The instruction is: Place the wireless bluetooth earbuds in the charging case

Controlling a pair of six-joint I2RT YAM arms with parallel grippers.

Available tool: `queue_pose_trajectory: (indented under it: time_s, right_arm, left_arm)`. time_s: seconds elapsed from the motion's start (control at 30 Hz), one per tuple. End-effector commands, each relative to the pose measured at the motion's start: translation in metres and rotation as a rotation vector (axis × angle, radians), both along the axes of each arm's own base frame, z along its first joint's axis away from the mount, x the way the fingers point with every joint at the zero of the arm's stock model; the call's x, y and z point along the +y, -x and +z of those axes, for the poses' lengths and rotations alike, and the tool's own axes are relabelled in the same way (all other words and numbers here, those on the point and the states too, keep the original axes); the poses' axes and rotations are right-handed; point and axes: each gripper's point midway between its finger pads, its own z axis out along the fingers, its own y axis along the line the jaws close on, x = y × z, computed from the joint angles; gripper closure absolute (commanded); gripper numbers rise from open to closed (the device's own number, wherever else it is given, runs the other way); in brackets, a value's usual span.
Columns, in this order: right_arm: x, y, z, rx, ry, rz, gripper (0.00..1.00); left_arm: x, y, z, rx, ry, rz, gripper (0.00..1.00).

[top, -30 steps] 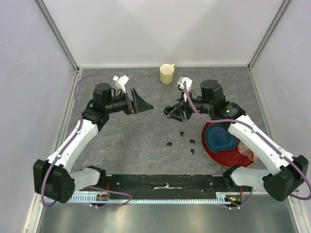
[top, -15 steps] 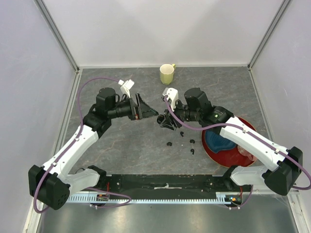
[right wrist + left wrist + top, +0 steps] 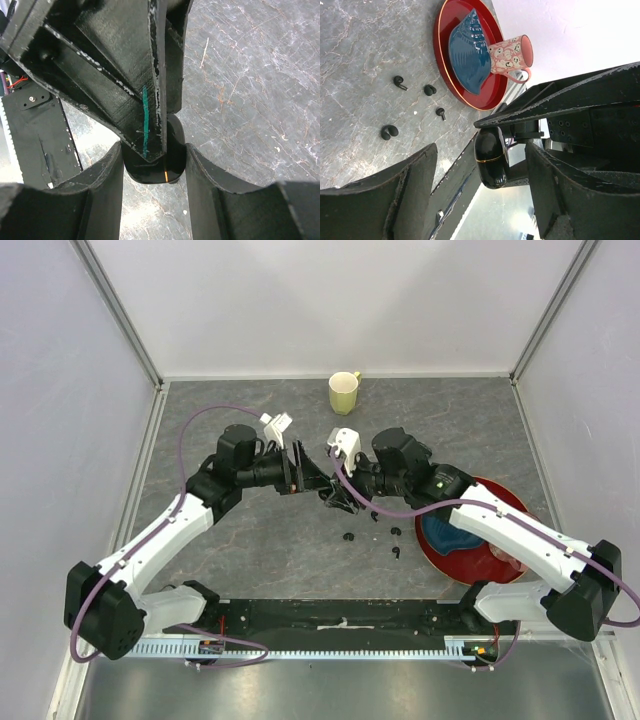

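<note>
Four earbuds (image 3: 348,536) lie loose on the bench (image 3: 250,540) nearest the arm bases, well apart from one another and just beside the red plate (image 3: 485,102). None is in the case (image 3: 490,157).

Beyond them the two hands meet. The right hand (image 3: 154,152) is clamped on the case, which looks to be held clear of the bench with its seam closed. The left hand (image 3: 481,149) is spread wide, one finger on each side of the case and not gripping it. From the right wrist, one left finger crosses right in front of the case; whether it touches is hard to tell.

The risk is in this crowding. The case is glossy and rounded, so a left finger closing off-centre could squirt it out of the right grip. If the right lets go too early, the case likely falls among the earbuds and scatters them. The fingers themselves could also clash.

The yellow mug (image 3: 344,392) stands far back, out of the way.
</note>
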Motion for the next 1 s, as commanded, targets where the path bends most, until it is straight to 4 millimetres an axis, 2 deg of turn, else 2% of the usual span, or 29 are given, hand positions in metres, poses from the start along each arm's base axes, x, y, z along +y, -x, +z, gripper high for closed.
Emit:
queue_pose_trajectory:
  time_s: [0.0,0.53,0.67,0.77,0.87,0.93,0.97]
  right_arm:
    - [0.0026,-0.002,0.0118,-0.055,-0.023,-0.004,0.93]
    - [0.0043,-0.006,0.0094,-0.087,-0.005,-0.036,0.93]
    - [0.0062,-0.0055,0.0065,-0.081,-0.001,-0.034,0.93]
    - [0.0078,-0.0056,0.0053,-0.082,0.0,-0.032,0.93]
    - [0.0075,-0.0077,0.0044,-0.085,0.002,-0.042,0.93]
    - [0.0072,-0.0092,0.0035,-0.09,0.001,-0.053,0.93]
    - [0.0073,-0.0096,0.0046,-0.095,-0.001,-0.056,0.93]
  left_arm:
    - [-0.0071,0.0007,0.0089,0.006,0.021,-0.006,0.26]
    - [-0.015,0.0068,0.005,0.02,-0.017,-0.062,0.48]
    - [-0.0162,0.0066,0.0047,0.023,-0.015,-0.069,0.62]
    - [-0.0166,0.0078,0.006,0.018,-0.012,-0.075,0.68]
    - [-0.0165,0.0083,0.0052,0.02,-0.014,-0.077,0.67]
    - [-0.0167,0.0083,0.0036,0.026,-0.017,-0.079,0.57]
    - [-0.0168,0.0081,0.0031,0.028,-0.02,-0.08,0.47]
